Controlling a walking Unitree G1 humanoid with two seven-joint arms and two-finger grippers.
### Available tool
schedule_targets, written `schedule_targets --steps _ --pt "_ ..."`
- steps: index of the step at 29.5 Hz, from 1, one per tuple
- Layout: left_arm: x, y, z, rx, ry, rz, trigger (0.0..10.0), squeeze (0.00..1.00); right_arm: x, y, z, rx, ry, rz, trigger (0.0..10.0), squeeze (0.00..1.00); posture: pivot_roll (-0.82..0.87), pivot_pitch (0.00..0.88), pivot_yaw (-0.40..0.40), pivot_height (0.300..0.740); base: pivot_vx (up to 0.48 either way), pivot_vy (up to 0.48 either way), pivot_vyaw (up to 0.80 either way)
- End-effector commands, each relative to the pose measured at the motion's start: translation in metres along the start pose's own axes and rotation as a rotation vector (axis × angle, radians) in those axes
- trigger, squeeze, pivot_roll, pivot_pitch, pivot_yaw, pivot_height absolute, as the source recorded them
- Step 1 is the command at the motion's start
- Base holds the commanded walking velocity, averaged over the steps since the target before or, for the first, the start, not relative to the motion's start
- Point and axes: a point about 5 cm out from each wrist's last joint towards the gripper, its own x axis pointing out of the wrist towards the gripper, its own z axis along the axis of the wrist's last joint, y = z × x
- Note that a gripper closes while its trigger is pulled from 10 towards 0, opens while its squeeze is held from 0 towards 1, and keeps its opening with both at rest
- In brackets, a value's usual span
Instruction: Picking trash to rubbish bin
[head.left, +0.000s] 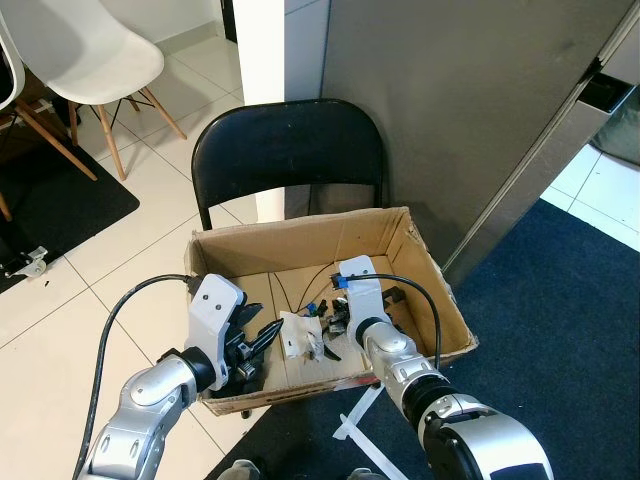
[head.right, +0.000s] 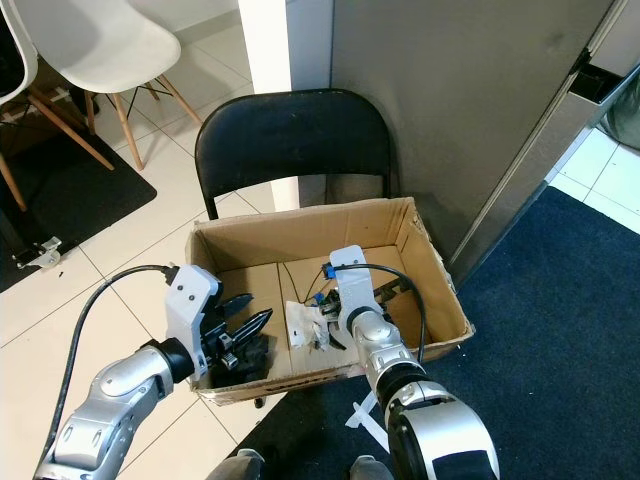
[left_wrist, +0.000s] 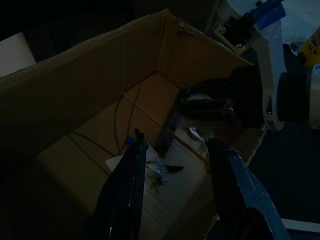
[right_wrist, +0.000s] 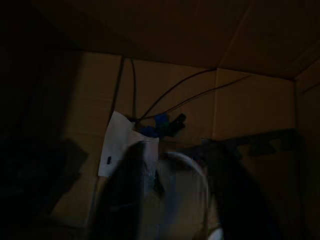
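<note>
Cardboard box on chair: left gripper open, empty; right gripper grip indeterminate; white wrapper may snag wires.

Matt cardboard, crumpled paper and black vinyl over glossy tile

The cardboard box is plain brown corrugated board, matt, with creased flaps; inside it lies crumpled white paper beside thin black wires. Behind the box, the folding chair has a smooth, faintly shiny black back. The floor tiles are glossy white, the carpet rough dark-blue pile.
</note>
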Motion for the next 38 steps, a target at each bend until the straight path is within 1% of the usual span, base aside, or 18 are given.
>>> schedule_targets --steps 1,2,3,4,10,13,15,16,17,19,22,23,24,28,31,33,35,38 --pt "-0.002 -0.003 -0.005 -0.017 0.022 -0.017 10.0 0.0 -0.001 0.001 -0.005 0.0 0.011 -0.005 10.0 0.62 0.08 0.255 -0.012 0.74 0.0 0.0 0.0" --pt "-0.002 -0.003 -0.005 -0.017 0.022 -0.017 10.0 0.0 -0.001 0.001 -0.005 0.0 0.011 -0.005 10.0 0.62 0.08 0.255 -0.012 0.74 0.0 0.0 0.0" --pt "-0.002 -0.002 -0.005 -0.018 0.023 -0.018 10.0 0.0 -0.001 0.0 -0.004 0.002 0.006 -0.012 10.0 0.06 0.08 0.248 -0.013 0.74 0.0 0.0 0.0" --pt "-0.001 -0.001 -0.005 -0.02 0.021 -0.017 10.0 0.0 -0.001 -0.002 -0.003 0.032 -0.002 -0.02 10.0 0.0 0.08 0.241 -0.013 0.74 0.0 0.0 0.0" --pt "0.005 0.003 -0.005 -0.003 0.017 0.016 10.0 0.0 -0.002 -0.013 0.002 0.116 -0.044 -0.063 10.0 0.0 0.07 0.205 -0.024 0.74 0.0 0.0 0.0" --pt "0.009 0.013 -0.002 0.004 -0.003 0.123 10.0 0.0 -0.004 -0.024 0.007 0.166 -0.11 -0.099 10.0 0.0 0.07 0.178 -0.032 0.74 0.0 0.0 0.0" --pt "0.01 0.023 0.001 0.01 -0.03 0.243 10.0 0.0 -0.007 -0.034 0.015 0.214 -0.201 -0.125 10.0 0.0 0.06 0.162 -0.026 0.74 0.0 0.0 0.0" --pt "0.01 0.023 0.001 0.01 -0.03 0.243 10.0 0.0 -0.007 -0.034 0.015 0.214 -0.201 -0.125 10.0 0.0 0.06 0.162 -0.026 0.74 0.0 0.0 0.0" --pt "0.005 0.033 -0.001 0.018 -0.029 0.372 10.0 0.0 -0.015 -0.042 0.024 0.159 -0.328 -0.128 10.0 0.0 0.04 0.148 -0.016 0.74 0.0 0.0 0.0" --pt "0.003 0.035 -0.004 0.032 -0.024 0.396 10.0 0.0 -0.021 -0.046 0.026 0.134 -0.386 -0.132 10.0 0.0 0.03 0.14 -0.012 0.74 0.0 0.0 0.0" --pt "0.003 0.035 -0.007 0.055 -0.018 0.407 10.0 0.0 -0.027 -0.053 0.021 0.134 -0.404 -0.166 10.0 0.0 0.03 0.133 -0.01 0.74 0.0 0.0 0.0" --pt "0.003 0.035 -0.009 0.023 -0.021 0.438 10.0 0.0 -0.036 -0.064 0.01 0.102 -0.381 -0.217 10.0 0.0 0.02 0.122 -0.008 0.74 0.0 0.0 0.0" --pt "0.003 0.035 -0.009 0.023 -0.021 0.438 10.0 0.0 -0.036 -0.064 0.01 0.102 -0.381 -0.217 10.0 0.0 0.02 0.122 -0.008 0.74 0.0 0.0 0.0" --pt "-0.001 0.037 -0.004 0.011 -0.072 0.524 10.0 0.0 -0.057 -0.084 -0.006 0.193 -0.394 -0.301 10.0 0.0 0.01 0.114 0.003 0.74 0.0 0.0 0.0" --pt "-0.002 0.037 -0.006 0.006 -0.079 0.567 10.0 0.0 -0.067 -0.085 -0.016 0.198 -0.391 -0.298 10.0 0.0 0.0 0.109 0.01 0.74 0.0 0.0 0.0" --pt "0.001 0.032 -0.012 -0.014 -0.069 0.587 10.0 0.0 -0.072 -0.079 -0.026 0.159 -0.369 -0.261 10.0 0.0 0.0 0.108 0.008 0.74 0.0 0.0 0.0" --pt "0.005 0.03 -0.014 -0.003 -0.064 0.586 10.0 0.0 -0.072 -0.072 -0.028 0.162 -0.356 -0.227 10.0 0.0 -0.01 0.104 0.005 0.74 0.0 0.0 0.0" --pt "0.007 0.028 -0.012 -0.013 -0.08 0.561 10.0 0.0 -0.071 -0.069 -0.026 0.171 -0.359 -0.218 10.0 0.0 -0.01 0.103 0.003 0.74 0.0 0.0 0.0"
